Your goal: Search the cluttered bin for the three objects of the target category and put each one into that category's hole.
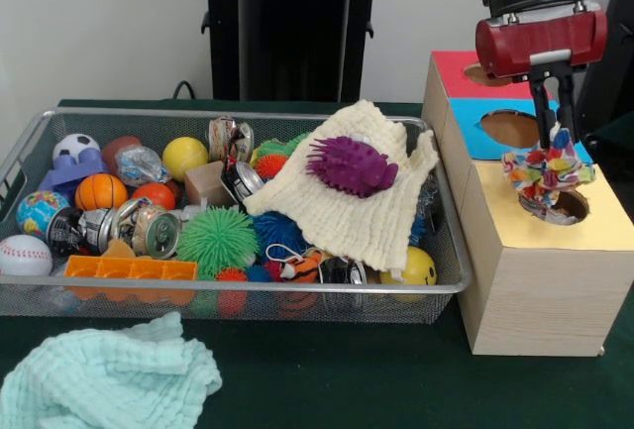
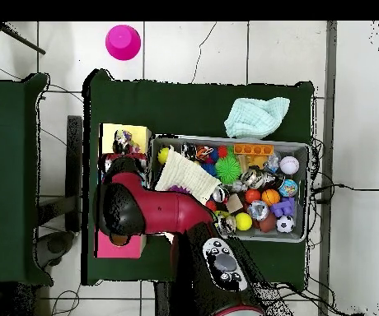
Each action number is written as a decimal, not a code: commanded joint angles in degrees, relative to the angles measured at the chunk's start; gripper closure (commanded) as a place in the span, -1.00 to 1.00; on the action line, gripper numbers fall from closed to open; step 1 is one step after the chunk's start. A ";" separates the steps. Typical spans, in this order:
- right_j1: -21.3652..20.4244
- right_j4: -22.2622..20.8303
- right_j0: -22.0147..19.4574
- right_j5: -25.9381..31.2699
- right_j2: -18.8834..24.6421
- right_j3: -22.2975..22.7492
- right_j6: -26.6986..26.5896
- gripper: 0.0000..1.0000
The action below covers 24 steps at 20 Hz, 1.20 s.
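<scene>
Wide silver wire-mesh bin (image 1: 40,132) at left, cluttered with balls and cans. At right, black-fingered gripper (image 1: 551,142) pinching wrinkly multicoloured plastic-film wad (image 1: 545,171) directly over round hole (image 1: 565,207) in yellow-topped wooden box. Risk: snagging on rim. Overhead: arm hides gripper; front shows grip.

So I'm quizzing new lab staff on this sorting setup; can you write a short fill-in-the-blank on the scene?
1. The hand holds a plastic wad over the hole in the ____-topped box.
2. A purple spiky ball lies on the cream ____ in the bin.
3. The pale green cloth lies ____ the bin.

Missing: yellow; cloth; outside
</scene>
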 commanded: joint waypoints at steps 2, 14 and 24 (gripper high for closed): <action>-0.20 1.17 1.73 -1.89 2.90 4.07 15.13 1.00; 0.09 1.21 1.22 -2.27 3.77 3.95 15.57 1.00; 0.28 0.70 1.30 -3.63 3.47 4.02 15.68 1.00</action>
